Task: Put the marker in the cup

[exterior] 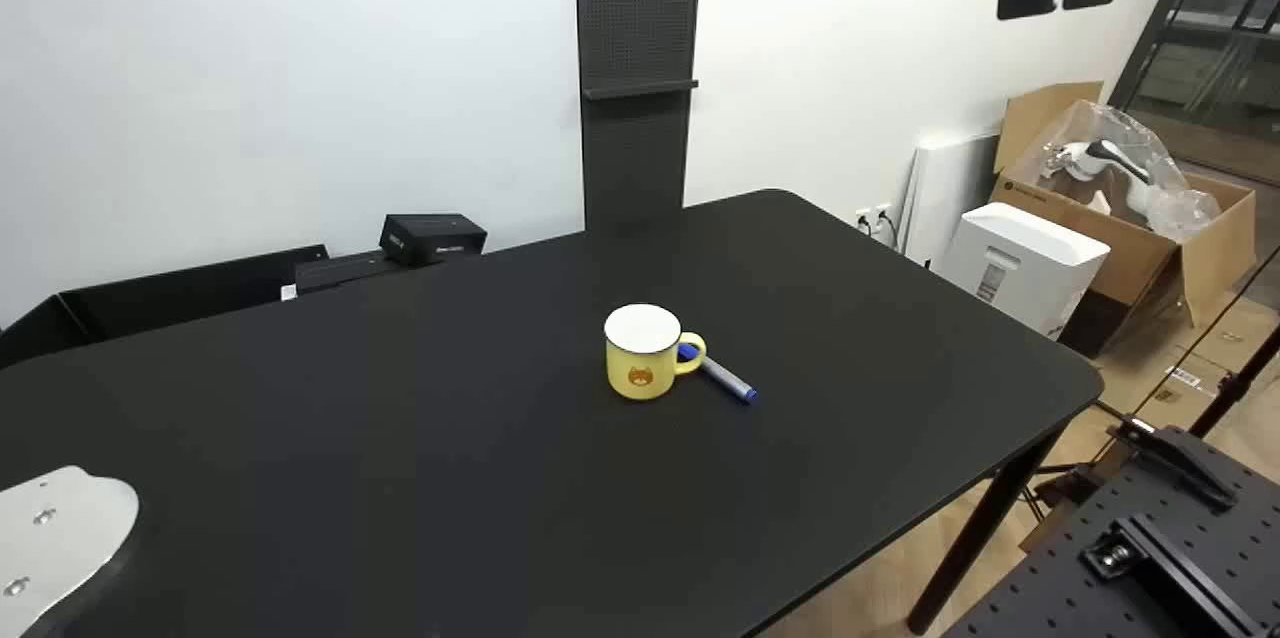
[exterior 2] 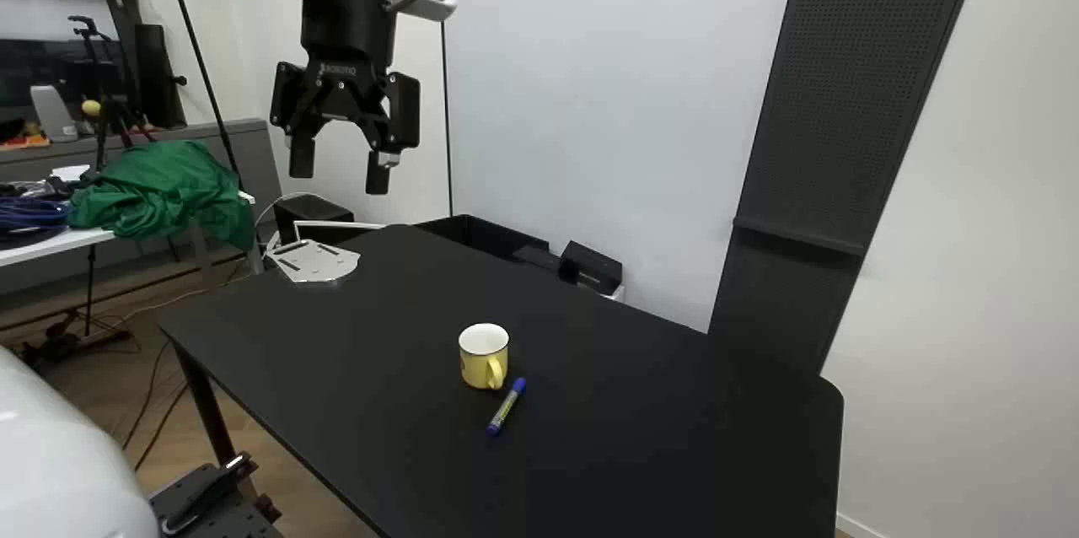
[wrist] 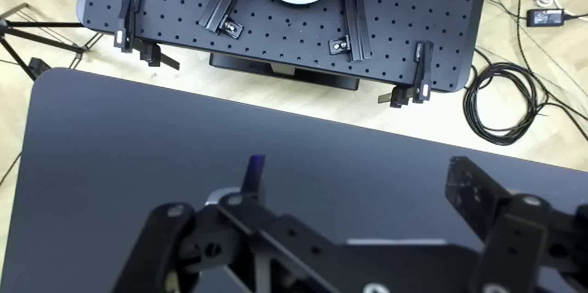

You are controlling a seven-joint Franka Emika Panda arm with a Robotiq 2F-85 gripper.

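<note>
The cup (exterior: 640, 373) is a yellow mug with a white inside, upright on the black table; it also shows in an exterior view (exterior 2: 483, 368). The marker (exterior: 730, 381), with blue ends and a pale barrel, lies on the table beside the cup's handle; the handle partly covers its far end there. The whole marker shows in an exterior view (exterior 2: 507, 408). My gripper (exterior 2: 340, 170) is open and empty, high above the table and well away from both. Its spread fingers show in the wrist view (wrist: 358, 164), where neither cup nor marker is visible.
The black table (exterior: 480, 498) carries a silver metal plate (exterior 2: 316, 261) near one end. Black boxes (exterior: 432, 238) stand along its wall side. A perforated black base plate (wrist: 285, 31) with clamps stands across a floor gap from the table edge.
</note>
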